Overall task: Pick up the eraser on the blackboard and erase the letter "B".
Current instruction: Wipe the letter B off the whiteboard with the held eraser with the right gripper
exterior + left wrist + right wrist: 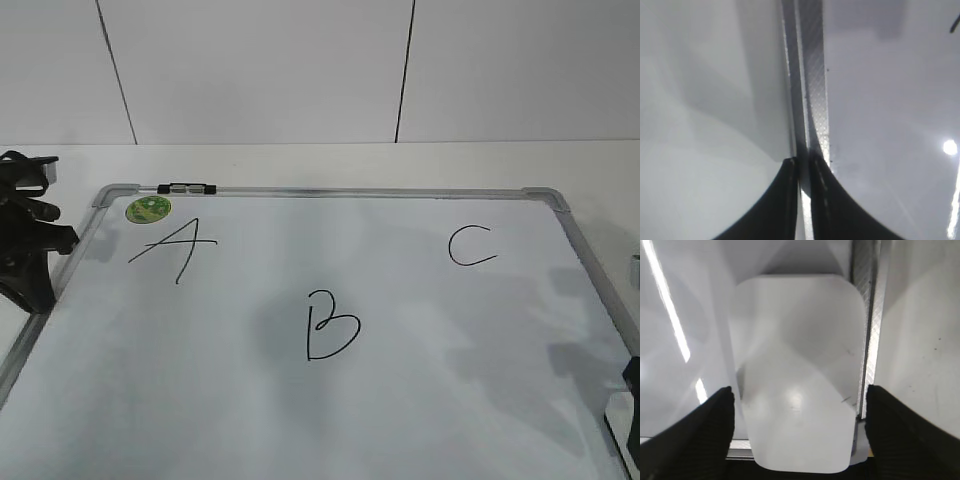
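The blackboard is a white board with a grey frame lying flat. The letter "B" is drawn in black at its middle and is whole. The eraser, a white rounded block, lies at the board's near right corner beside the frame. My right gripper is open, with one finger on each side of the eraser's near end. In the exterior view only its black edge shows. My left gripper is shut on the board's left frame.
A slanted "A" and a green sticker are at the far left. A "C" is at the far right. A small black-and-silver clip sits on the far frame. The left arm stands at the board's left edge.
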